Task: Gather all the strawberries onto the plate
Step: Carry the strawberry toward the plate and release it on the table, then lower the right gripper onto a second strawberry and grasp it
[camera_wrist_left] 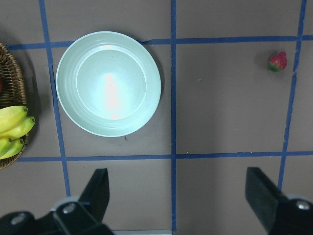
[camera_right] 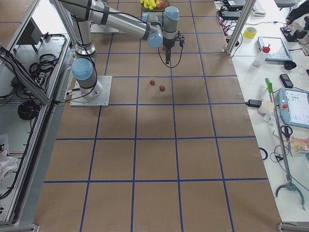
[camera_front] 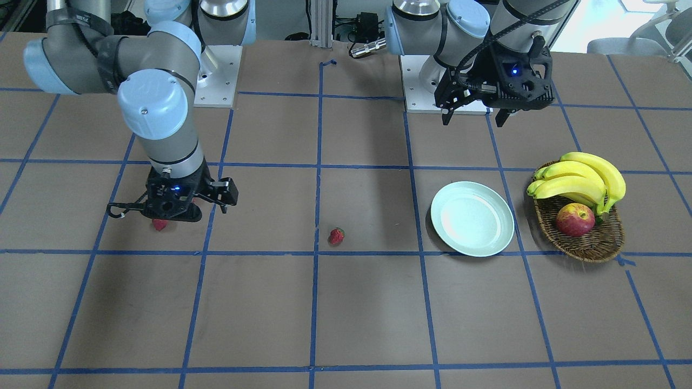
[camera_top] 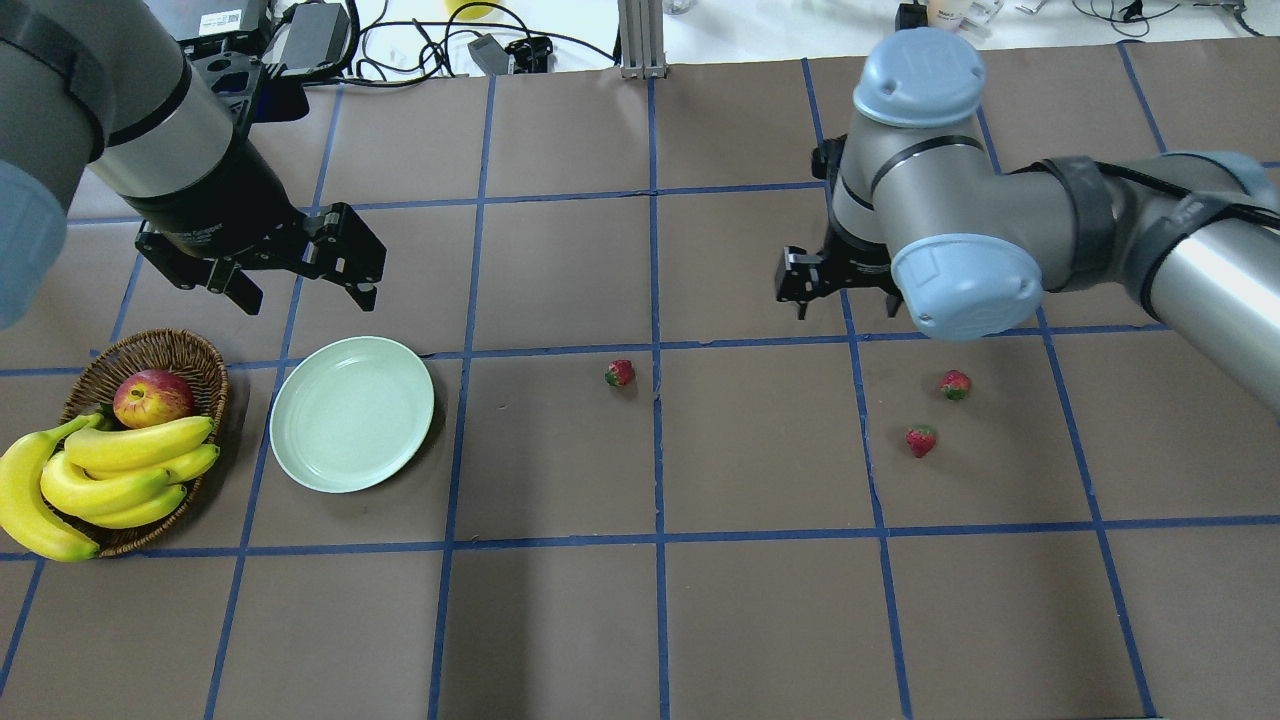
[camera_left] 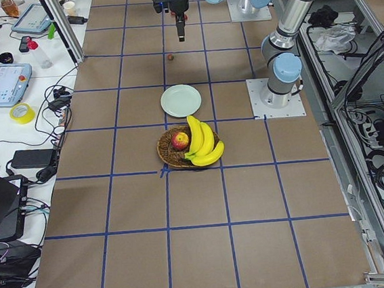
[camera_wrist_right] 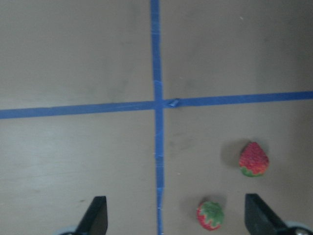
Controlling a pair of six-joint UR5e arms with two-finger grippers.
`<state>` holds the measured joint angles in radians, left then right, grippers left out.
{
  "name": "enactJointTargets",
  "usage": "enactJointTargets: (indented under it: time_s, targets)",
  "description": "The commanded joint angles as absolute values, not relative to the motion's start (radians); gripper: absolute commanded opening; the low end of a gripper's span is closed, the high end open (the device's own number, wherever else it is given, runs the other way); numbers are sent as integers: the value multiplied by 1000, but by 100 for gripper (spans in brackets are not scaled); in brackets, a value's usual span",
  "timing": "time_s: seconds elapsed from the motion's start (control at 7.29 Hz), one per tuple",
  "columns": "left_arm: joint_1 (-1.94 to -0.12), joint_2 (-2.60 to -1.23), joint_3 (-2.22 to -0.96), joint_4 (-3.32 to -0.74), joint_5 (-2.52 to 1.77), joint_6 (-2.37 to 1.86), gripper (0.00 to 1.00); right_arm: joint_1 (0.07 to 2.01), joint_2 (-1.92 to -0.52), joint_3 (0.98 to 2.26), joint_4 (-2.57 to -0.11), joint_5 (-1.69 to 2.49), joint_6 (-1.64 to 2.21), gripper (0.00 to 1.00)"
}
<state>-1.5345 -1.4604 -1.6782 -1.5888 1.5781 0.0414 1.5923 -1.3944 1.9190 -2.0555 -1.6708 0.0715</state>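
Lying well apart from the bare plate (camera_top: 352, 414), all three strawberries (camera_top: 920, 440) are uncollected; left gripper (camera_wrist_left: 180, 196) and right gripper (camera_wrist_right: 177, 218) hover, jaws spread, holding nothing.

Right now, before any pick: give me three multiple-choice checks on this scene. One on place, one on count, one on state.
1. Where is the plate?
A. on the table, beside the wicker basket
B. inside the wicker basket
C. held up in the air by an arm

2. How many strawberries lie outside the plate?
A. one
B. two
C. three

3. The left end effector is:
A. shut on a strawberry
B. open and empty
C. shut on the plate's rim

Key:
1 A: the overhead view shows plate and basket side by side on the left arm's side.
2 C: one berry lies near the table's middle and two lie below the right end effector; the plate is bare.
3 B: its wrist view shows the fingers spread wide with nothing between them.
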Motion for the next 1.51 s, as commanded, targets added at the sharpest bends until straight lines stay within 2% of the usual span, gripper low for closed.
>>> enactJointTargets:
  time_s: [0.0, 0.27, 0.55, 0.69, 0.82, 0.96, 1.1, 1.24, 1.37]
  targets:
    - [-1534, -1460, -1678, -1589, 1583, 41, 100, 1525, -1425, 2145, -2267, -1703, 28, 100]
    - [-1534, -1460, -1680, -1589, 1583, 41, 100, 1485, -1417, 2256, -2396, -1669, 29, 100]
    - [-1535, -1460, -1680, -1589, 1583, 41, 100, 1447, -1420, 2284, -2381, -1618, 25, 99]
    - [-1536, -1460, -1680, -1591, 1583, 41, 100, 1447, -1422, 2284, -2382, -1615, 22, 84]
    - [-1536, -1460, -1680, -1591, 1583, 41, 100, 1445, -1419, 2286, -2381, -1618, 8, 58]
    - [-1534, -1460, -1680, -1591, 1583, 43, 100, 1442, -1417, 2290, -2379, -1618, 6, 26]
    - [-1534, -1460, -1680, -1589, 1583, 41, 100, 1440, -1417, 2295, -2381, -1617, 5, 4]
    - [-1535, -1460, -1680, -1589, 1583, 43, 100, 1440, -1414, 2286, -2369, -1602, 12, 0]
    - [-1536, -1462, -1680, -1591, 1583, 41, 100, 1446, -1428, 2267, -2352, -1592, 21, 0]
